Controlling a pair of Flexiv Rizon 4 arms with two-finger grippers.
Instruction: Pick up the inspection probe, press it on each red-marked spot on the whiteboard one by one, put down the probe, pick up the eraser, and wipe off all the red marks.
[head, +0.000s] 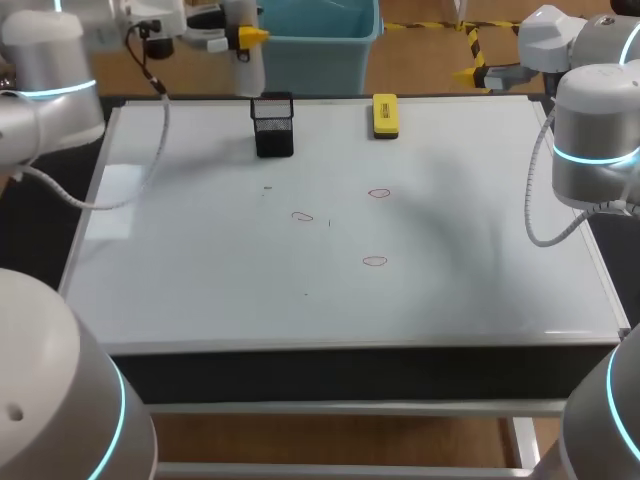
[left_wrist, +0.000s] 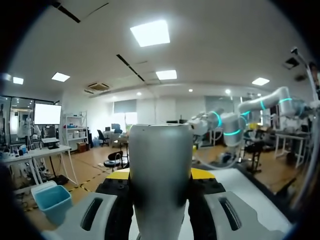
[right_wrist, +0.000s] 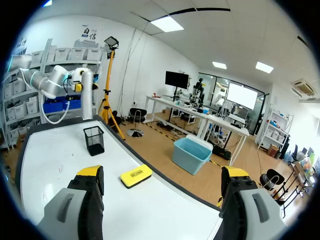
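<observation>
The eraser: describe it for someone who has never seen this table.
Start at the big whiteboard and go to its far edge. There, right of the black mesh holder, lies the eraser. It is the only flat yellow block on the board; the holder stands upright.

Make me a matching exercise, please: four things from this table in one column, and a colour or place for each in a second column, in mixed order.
Things:
1. inspection probe
2. eraser
3. mesh holder
4. red marks

Descriptions:
A. black, standing upright on the whiteboard
B. thin rings drawn near the board's middle
C. gripped between the fingers of the left end effector
D. yellow, lying flat near the board's far edge

Pairs: 1-C, 2-D, 3-A, 4-B.
</observation>
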